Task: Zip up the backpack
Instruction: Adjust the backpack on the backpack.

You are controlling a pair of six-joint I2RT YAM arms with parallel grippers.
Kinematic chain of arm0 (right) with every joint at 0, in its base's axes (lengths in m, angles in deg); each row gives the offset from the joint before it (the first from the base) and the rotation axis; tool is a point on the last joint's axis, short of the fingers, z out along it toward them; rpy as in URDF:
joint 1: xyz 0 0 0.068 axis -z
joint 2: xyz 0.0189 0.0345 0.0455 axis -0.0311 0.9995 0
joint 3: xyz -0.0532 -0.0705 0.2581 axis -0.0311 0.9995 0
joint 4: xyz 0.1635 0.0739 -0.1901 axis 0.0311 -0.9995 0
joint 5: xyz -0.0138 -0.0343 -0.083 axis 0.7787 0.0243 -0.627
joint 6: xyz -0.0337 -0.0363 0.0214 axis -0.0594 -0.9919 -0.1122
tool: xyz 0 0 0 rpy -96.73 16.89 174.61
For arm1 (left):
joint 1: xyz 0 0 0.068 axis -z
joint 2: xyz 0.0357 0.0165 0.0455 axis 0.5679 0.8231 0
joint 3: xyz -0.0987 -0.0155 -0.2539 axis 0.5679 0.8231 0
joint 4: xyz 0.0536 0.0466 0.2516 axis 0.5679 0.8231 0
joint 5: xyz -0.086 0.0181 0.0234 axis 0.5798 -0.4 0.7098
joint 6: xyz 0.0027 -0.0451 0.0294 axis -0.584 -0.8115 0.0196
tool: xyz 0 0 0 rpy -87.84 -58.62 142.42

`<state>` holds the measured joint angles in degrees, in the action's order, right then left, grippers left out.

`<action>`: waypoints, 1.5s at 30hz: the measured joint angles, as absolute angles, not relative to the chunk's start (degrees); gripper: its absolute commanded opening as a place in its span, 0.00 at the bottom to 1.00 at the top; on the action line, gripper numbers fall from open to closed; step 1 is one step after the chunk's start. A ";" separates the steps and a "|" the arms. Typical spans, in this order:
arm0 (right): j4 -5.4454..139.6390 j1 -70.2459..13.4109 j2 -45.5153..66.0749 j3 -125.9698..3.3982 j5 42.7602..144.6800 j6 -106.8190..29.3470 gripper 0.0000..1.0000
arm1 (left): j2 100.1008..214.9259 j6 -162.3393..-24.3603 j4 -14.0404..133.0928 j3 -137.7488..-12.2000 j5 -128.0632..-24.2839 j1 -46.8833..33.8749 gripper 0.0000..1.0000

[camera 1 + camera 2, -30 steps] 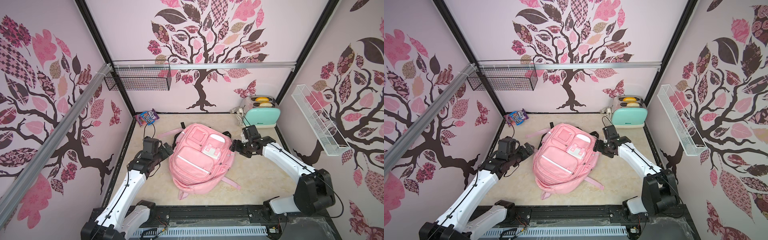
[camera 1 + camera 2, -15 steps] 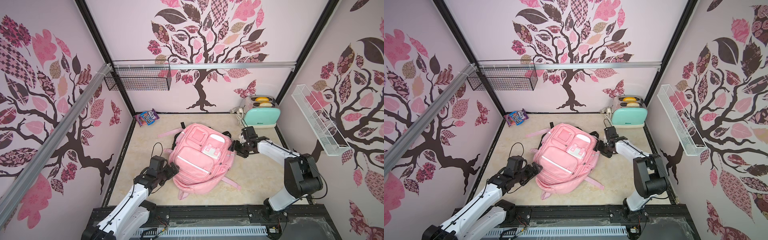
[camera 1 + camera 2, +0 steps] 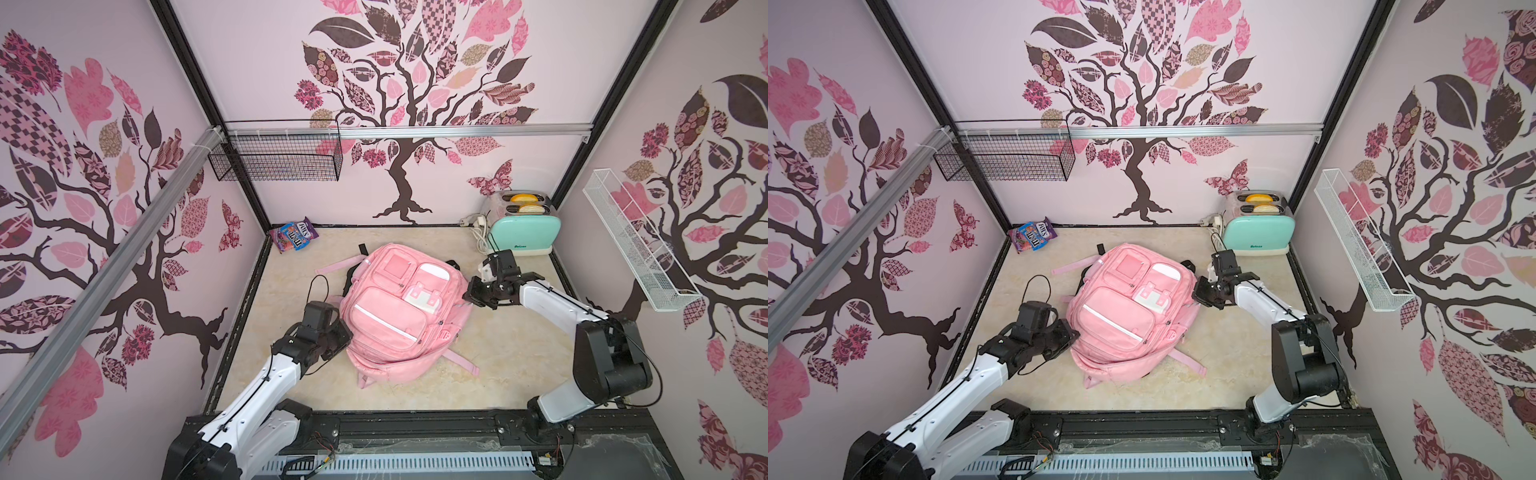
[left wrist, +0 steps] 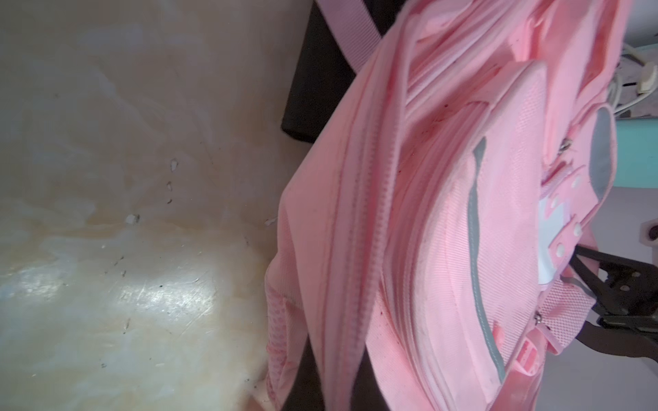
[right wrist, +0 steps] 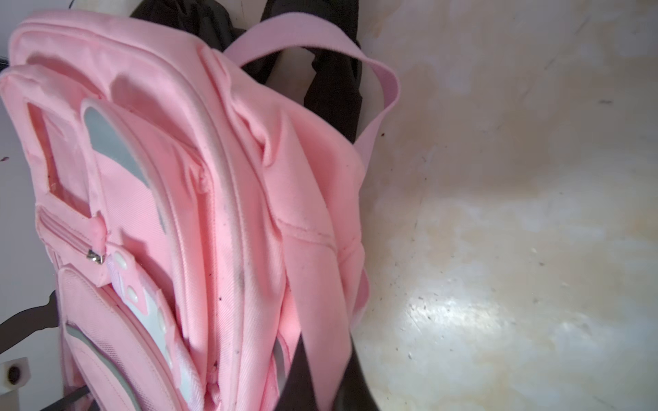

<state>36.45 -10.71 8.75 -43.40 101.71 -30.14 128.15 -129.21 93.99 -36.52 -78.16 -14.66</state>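
**Both arms drawn in, jaws closed on the pink bag**

Since a second before, my left arm had pulled back toward the near edge, sliding down the backpack's side. The right arm had folded its elbow in. Both pairs of jaws had been wide then and were now closed.

Nearest me, the left gripper (image 3: 337, 337) sat against the lower left side of the backpack (image 3: 395, 320). Its jaws were pinched narrow on a fold of pink side fabric, as the left wrist view showed. The backpack lay front pockets up in the middle of the table (image 3: 503, 357), its top angled toward the back wall.

Farther on, the right gripper (image 3: 468, 293) met the backpack's upper right side, likewise clamped on a fabric fold. Behind it, the mint toaster (image 3: 524, 233) stood in the far right corner. The candy bag (image 3: 293, 239) lay in the far left corner, well apart from the backpack.
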 measured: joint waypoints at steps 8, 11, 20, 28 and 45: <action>29.33 -11.80 -4.83 -43.32 98.26 -30.91 0.00 | 141.15 -123.92 100.13 -59.74 -77.81 -20.14 0.00; 27.95 -14.82 -8.43 -41.57 96.29 -30.84 0.00 | 149.33 -122.37 99.80 -64.81 -77.31 -21.96 0.00; 28.37 -20.89 -9.42 -27.78 100.94 -28.09 0.67 | 171.25 -121.19 93.27 -69.03 -76.48 -23.40 0.44; 24.37 -20.76 -14.03 -33.18 102.04 -29.86 0.83 | 168.54 -121.36 90.58 -70.18 -80.09 -24.19 0.67; 29.98 -11.73 0.48 -36.96 97.45 -31.50 0.83 | 134.35 -121.32 94.38 -42.53 -85.31 -20.60 0.73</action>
<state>29.98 -11.73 0.48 -36.96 97.45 -31.50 134.35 -121.32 94.38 -42.53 -85.31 -20.60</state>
